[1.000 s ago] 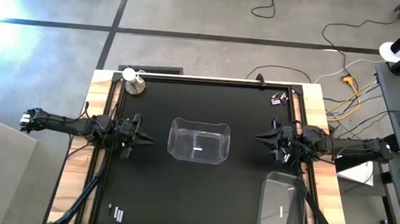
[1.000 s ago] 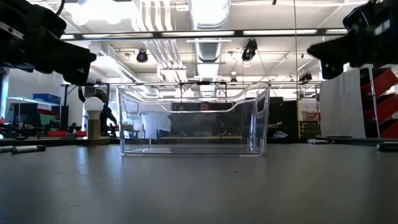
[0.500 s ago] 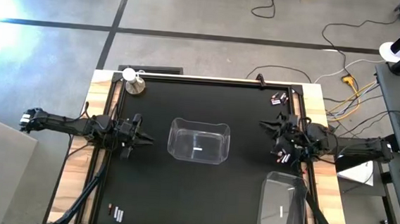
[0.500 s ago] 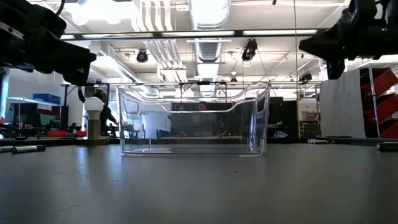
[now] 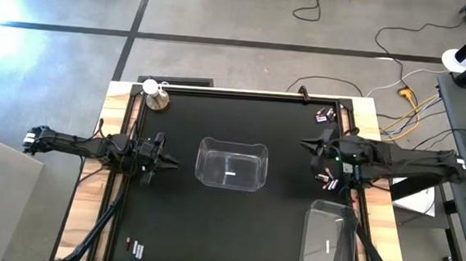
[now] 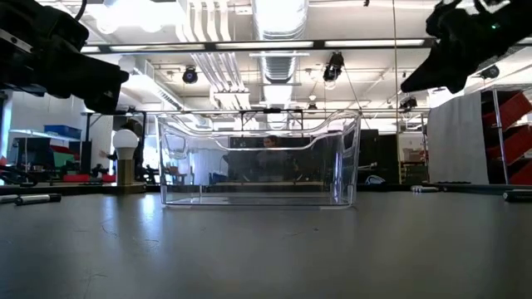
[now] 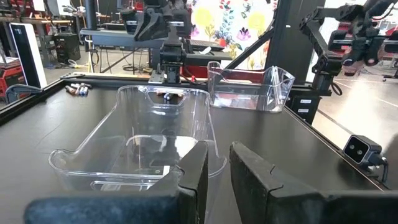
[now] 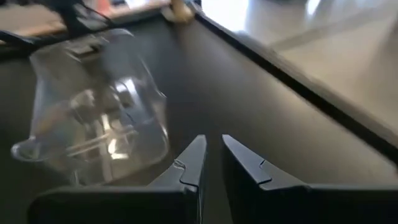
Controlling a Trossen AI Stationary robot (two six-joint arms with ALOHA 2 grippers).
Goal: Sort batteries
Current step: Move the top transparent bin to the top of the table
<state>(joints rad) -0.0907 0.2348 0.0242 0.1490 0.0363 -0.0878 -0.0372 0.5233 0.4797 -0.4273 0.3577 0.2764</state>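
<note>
A clear plastic bin (image 5: pixel 231 164) stands in the middle of the black table, and a second one (image 5: pixel 328 239) stands at the near right. Small batteries lie in loose groups at the far right corner (image 5: pixel 325 115) and near the front left edge (image 5: pixel 135 247). My left gripper (image 5: pixel 173 161) hovers level to the left of the middle bin, shut and holding nothing (image 7: pixel 219 149). My right gripper (image 5: pixel 304 144) hangs above the table to the right of that bin, tipped downward, shut and holding nothing (image 8: pixel 213 140).
A silver knob with a white ball (image 5: pixel 155 96) stands at the far left corner. A raised black rim (image 5: pixel 244 94) runs around the mat. In the low view more batteries lie at the left (image 6: pixel 29 199) and right (image 6: pixel 515 195) edges.
My right gripper has risen above the table and tipped from level to pointing downward, rolling a little, with its fingers still shut. The bins and batteries have stayed where they were.
</note>
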